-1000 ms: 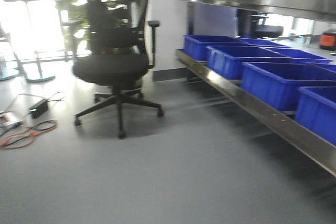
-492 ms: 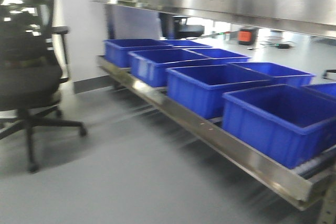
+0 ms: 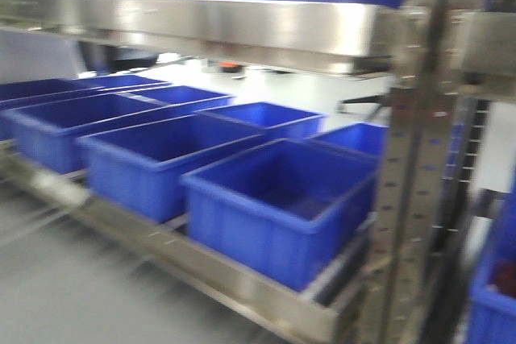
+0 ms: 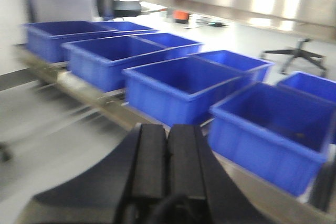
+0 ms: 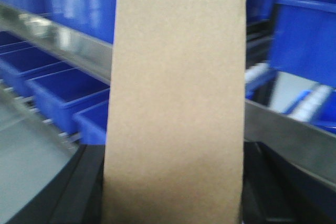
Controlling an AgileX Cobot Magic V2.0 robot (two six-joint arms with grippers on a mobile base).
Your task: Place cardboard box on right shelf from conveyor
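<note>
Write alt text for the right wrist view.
A tan cardboard box stands upright, filling the centre of the frame, with black fingers of the right gripper flanking its lower sides. Behind it, blurred, blue bins sit on a stainless-steel shelf.

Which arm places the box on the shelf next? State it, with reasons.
Right. The cardboard box sits clamped in the right gripper, with the steel shelf lip just beyond it. The left gripper is shut and empty, facing blue bins.
</note>
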